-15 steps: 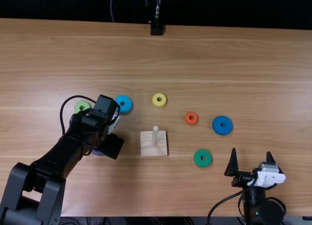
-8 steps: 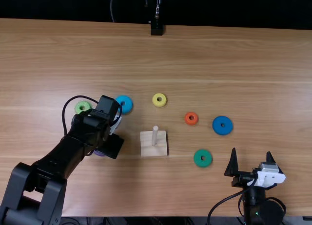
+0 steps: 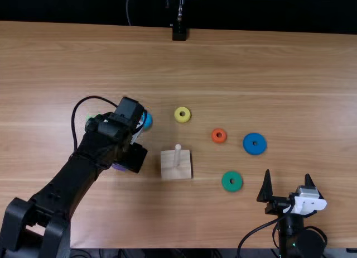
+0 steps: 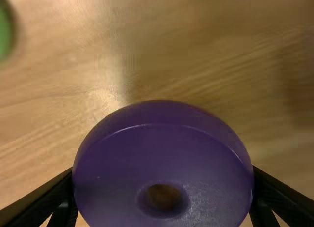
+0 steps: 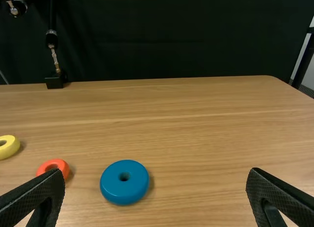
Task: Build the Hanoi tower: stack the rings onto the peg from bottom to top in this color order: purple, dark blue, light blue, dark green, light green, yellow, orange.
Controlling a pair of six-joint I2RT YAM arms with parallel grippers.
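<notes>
From where I stand, the purple ring point(image 4: 162, 133) is pinched by its sides in the left gripper point(image 4: 163, 172), one finger on either side, with its broad face and center hole toward the wrist camera. In the top view a sliver of purple shows beneath that gripper. The wooden peg point(image 3: 177, 154) stands upright and bare on its square base point(image 3: 170, 172), a short way to the right of the ring and roughly level with it across the counter point(image 3: 251, 62).

That sideways gap is what matters now. The coming move, I'd judge, is a carry to the right, high enough to clear the peg's top, with the ring's hole ending straight above the peg and its axis in line with it. Purple belongs at the bottom, so this looks like the opening placement. If the ring arrives tilted or off center, it could catch on the peg's tip or nudge the base. How high the ring is off the counter I cannot tell.

The left arm has the ring and is the one for this job. The right gripper point(image 3: 287, 180) is well apart on the peg's other side, its fingers spread with nothing between them, near the dark green ring point(image 3: 232, 181).
</notes>
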